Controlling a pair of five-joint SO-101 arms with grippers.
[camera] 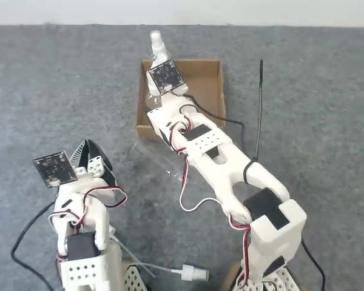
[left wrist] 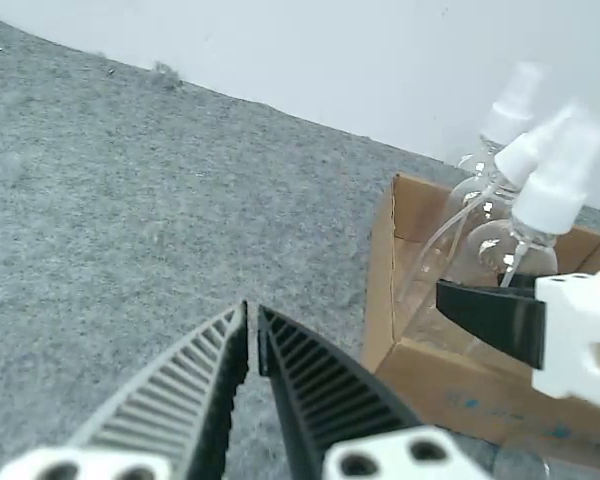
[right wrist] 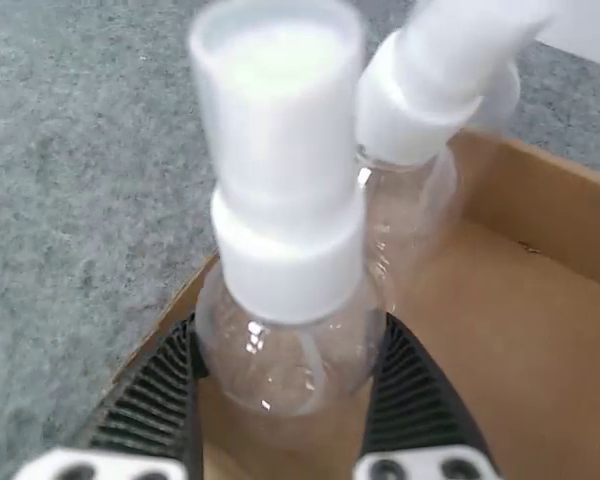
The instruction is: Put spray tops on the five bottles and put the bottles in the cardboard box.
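Looking maybe halfway done: right gripper (right wrist: 285,400) is clamped on a capped bottle (right wrist: 280,340) over a corner of the cardboard box (camera: 203,97), with two more capped bottles (right wrist: 420,190) inside it. Left gripper (left wrist: 250,350) is pinched shut on nothing. A bare bottle (camera: 156,159) lies just outside the box, and a loose spray top (camera: 193,274) well away

Overhead view down onto table (camera: 48,73), wrist views close (cardboard box (camera: 206,91) in all)
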